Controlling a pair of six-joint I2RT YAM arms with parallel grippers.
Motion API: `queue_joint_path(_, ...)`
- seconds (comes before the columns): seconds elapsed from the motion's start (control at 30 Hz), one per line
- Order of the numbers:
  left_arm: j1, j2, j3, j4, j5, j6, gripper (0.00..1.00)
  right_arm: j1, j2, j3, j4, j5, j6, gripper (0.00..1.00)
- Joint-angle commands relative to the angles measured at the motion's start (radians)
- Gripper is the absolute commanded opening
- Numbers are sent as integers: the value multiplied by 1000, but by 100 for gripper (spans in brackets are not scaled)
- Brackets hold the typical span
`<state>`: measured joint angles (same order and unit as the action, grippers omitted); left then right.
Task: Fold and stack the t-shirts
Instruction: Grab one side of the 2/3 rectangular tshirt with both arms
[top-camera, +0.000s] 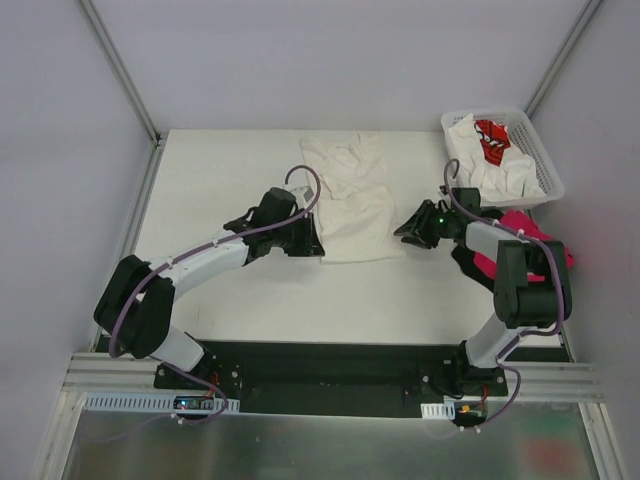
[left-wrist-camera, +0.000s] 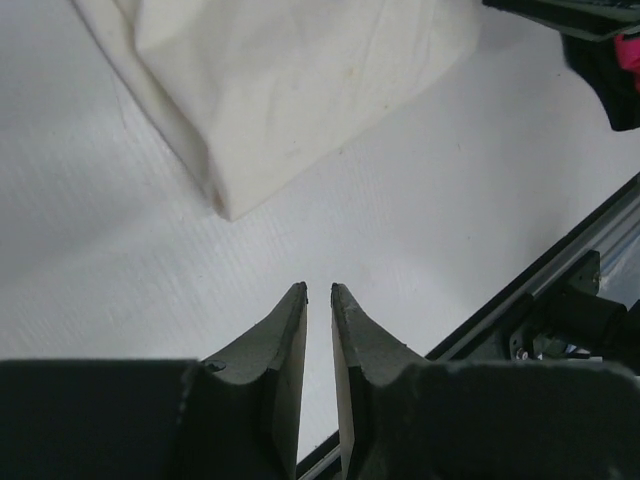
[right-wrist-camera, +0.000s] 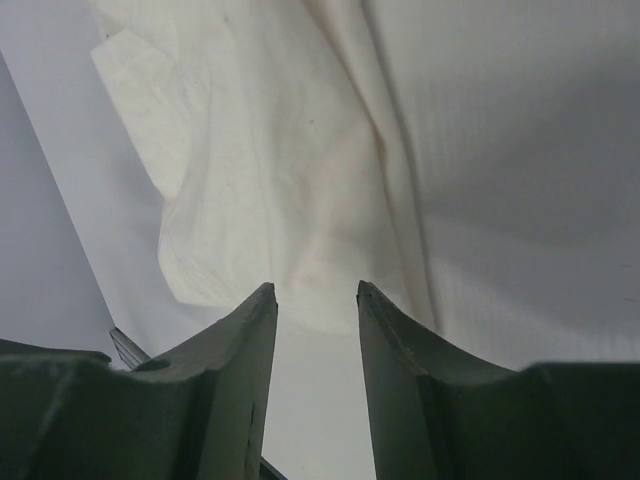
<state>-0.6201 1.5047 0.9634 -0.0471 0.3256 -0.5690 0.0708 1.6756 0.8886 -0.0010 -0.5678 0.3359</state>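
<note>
White table (top-camera: 220, 170); cream t-shirt (top-camera: 350, 200) between left gripper (top-camera: 316, 240) and right gripper (top-camera: 403, 230)

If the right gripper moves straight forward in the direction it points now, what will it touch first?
Most likely the cream t-shirt on the table. The right gripper points at its near edge, jaws apart with nothing between them. How much gap remains is hard to judge.
</note>
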Motion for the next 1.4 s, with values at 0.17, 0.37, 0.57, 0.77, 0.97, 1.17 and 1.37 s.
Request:
queue_joint_path(0.17,6,-32,-48,-23,-62,34,16,-95,-57,-40,78,-33,11,50)
queue_joint_path(0.37,6,41,-80,3,-79,14,15,-98,-19,-79,147,-44,46,52)
queue_joint_path(0.57,6,40,-138,44,-102,-3,15,-98,1,-105,182,-60,60,52)
queue_joint_path(0.77,6,75,-141,95,-92,-9,14,-98,32,-116,203,-63,64,52)
queue_joint_path(0.97,8,144,-100,122,-92,21,14,-98,59,-140,254,-76,87,52)
queue_joint_path(1.17,55,180,-69,180,-65,37,14,-98,47,-152,254,-78,86,52)
queue_joint_path(1.37,108,170,-77,245,-19,17,14,-98,39,-155,248,-89,91,52)
